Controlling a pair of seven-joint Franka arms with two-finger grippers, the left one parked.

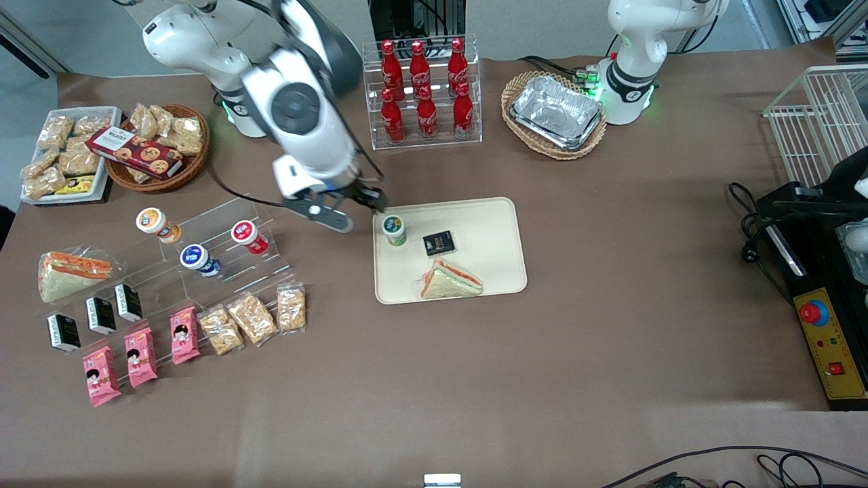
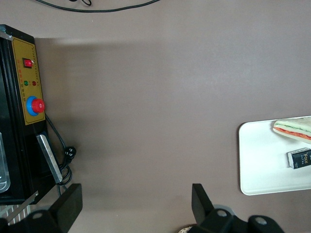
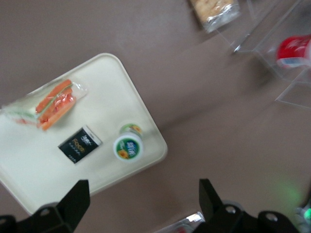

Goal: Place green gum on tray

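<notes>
The green gum [image 1: 393, 230], a small green canister with a white lid, stands upright on the cream-beige tray [image 1: 488, 224], in the tray's corner nearest the working arm. It also shows in the right wrist view [image 3: 129, 146] on the tray [image 3: 39, 165]. My right gripper [image 1: 369, 201] is open and empty, raised above the table just off that tray corner, apart from the gum; in the right wrist view the gripper [image 3: 143, 199] has its fingers spread wide near the tray's edge.
On the tray lie a black packet [image 1: 439, 242] and a wrapped sandwich [image 1: 449, 281]. A clear stepped stand holds red-lidded [image 1: 249, 236], blue-lidded [image 1: 199, 259] and orange-lidded [image 1: 156, 224] canisters. A cola rack [image 1: 422, 91] and a basket of foil trays [image 1: 555, 114] stand farther away.
</notes>
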